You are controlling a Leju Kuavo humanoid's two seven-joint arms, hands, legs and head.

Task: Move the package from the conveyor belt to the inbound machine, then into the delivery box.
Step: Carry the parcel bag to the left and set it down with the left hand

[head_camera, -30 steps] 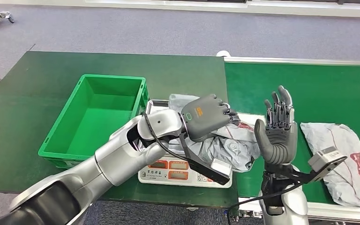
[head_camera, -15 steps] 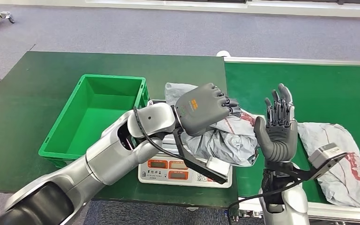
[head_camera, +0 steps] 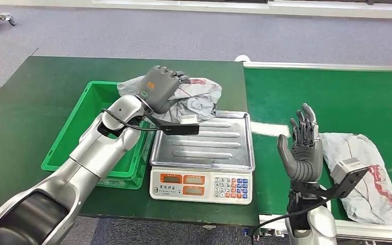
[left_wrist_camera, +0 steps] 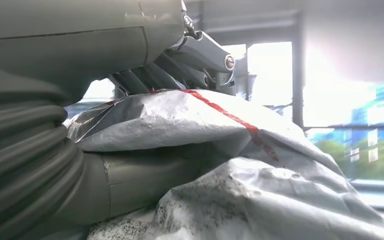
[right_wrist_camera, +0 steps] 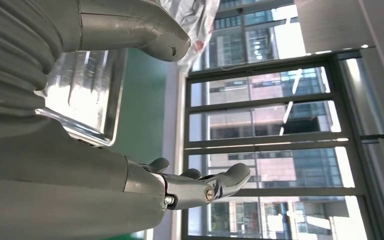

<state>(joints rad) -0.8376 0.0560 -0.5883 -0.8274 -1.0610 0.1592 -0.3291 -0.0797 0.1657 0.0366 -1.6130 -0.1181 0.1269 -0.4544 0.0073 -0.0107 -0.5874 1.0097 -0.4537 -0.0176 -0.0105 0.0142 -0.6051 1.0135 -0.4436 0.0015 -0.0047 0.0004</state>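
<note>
package [head_camera: 194, 97], grey plastic with red print, hangs in the upper middle of the head view, pinched in the left hand [head_camera: 158, 88] above the far right corner of the green delivery box [head_camera: 76, 148]. in the left wrist view the fingers [left_wrist_camera: 200, 55] press down on the crumpled bag [left_wrist_camera: 220, 150] with the thumb beneath it, a firm clamp that seems meant to keep the limp bag from slipping during the carry. it is lifted clear of the steel tray of the inbound machine [head_camera: 204, 153], a weighing scale at centre, so the weighing step looks done and the drop into the box is what remains. right hand [head_camera: 301, 148] stands upright at lower right, fingers spread and holding nothing, probably parked out of the way. to the right of it, a second package [head_camera: 367, 163] lies on the green conveyor belt [head_camera: 337, 97].
</note>
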